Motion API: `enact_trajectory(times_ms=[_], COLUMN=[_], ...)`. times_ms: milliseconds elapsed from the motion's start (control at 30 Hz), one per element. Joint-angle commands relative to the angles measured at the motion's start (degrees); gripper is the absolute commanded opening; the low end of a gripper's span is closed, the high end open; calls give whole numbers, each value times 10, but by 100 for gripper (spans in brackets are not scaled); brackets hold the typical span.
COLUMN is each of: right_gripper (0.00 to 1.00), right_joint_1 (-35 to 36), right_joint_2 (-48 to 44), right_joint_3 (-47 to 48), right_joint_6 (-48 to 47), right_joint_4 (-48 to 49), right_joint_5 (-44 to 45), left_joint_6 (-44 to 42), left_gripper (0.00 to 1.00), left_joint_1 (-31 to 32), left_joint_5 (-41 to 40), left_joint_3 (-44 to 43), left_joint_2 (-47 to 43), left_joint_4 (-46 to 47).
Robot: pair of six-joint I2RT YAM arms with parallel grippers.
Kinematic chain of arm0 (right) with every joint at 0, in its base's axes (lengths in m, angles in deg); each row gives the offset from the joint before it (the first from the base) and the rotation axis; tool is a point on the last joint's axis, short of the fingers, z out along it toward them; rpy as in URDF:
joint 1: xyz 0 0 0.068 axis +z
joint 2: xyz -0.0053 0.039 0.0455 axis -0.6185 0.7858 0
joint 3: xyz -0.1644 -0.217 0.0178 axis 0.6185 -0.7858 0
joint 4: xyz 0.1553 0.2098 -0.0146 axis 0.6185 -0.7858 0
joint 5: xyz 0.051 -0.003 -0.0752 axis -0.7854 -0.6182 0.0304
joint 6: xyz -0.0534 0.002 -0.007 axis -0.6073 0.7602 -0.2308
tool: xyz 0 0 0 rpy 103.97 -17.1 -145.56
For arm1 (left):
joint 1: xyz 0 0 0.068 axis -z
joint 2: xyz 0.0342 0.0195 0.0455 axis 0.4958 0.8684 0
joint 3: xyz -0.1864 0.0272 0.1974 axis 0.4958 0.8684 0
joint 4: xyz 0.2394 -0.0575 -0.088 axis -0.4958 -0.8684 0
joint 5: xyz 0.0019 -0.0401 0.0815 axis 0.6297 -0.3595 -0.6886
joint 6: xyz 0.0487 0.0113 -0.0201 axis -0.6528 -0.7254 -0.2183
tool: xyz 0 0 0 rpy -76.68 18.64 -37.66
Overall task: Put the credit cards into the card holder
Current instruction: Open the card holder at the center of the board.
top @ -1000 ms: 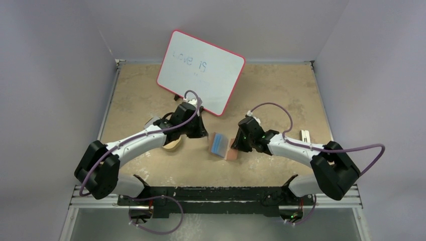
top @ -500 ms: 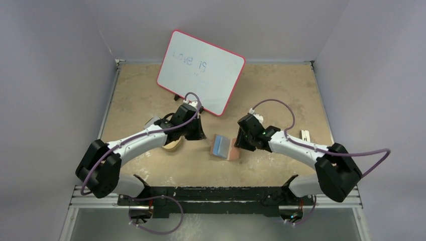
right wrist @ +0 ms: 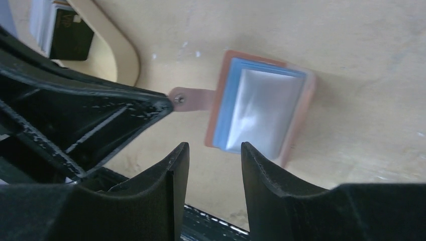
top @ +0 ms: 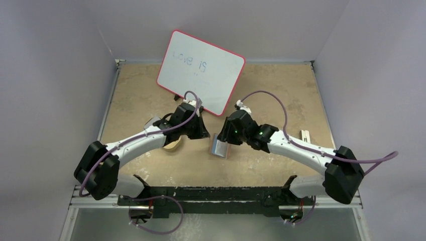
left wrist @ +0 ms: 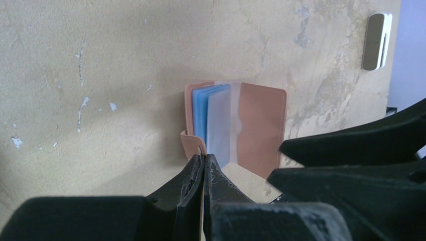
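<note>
Our left tool (left wrist: 203, 159), pressed together, grips the tab strap (right wrist: 196, 98) of the card holder (left wrist: 261, 125), which hangs open above the bench (left wrist: 100, 75). Our right tool (right wrist: 215, 150) hangs spread and empty over it; a careless nudge could slide the holder free or flip it shut.

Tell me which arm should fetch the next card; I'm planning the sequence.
Right, probably. The right gripper is open and empty by the wallet, while the left gripper is shut on its strap, steadying it. The cards sit in the tray.
</note>
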State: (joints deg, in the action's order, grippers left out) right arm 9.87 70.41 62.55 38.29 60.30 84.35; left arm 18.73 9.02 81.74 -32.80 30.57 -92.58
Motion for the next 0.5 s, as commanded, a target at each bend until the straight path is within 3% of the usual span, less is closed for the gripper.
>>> enact_trajectory(times_ms=[0,467], right_gripper=[45,62], right_joint_1=[14,14], right_joint_2=[39,120], right_joint_3=[38,0], right_joint_6=[21,26], right_joint_4=[46,64], right_joint_5=[-7,-16], left_joint_6=[17,18], left_gripper=[0,0], left_joint_1=[-1,-1], left_joint_5=[11,-5], left_joint_3=[-2,5], left_joint_2=[-24,-28], left_joint_4=[36,31])
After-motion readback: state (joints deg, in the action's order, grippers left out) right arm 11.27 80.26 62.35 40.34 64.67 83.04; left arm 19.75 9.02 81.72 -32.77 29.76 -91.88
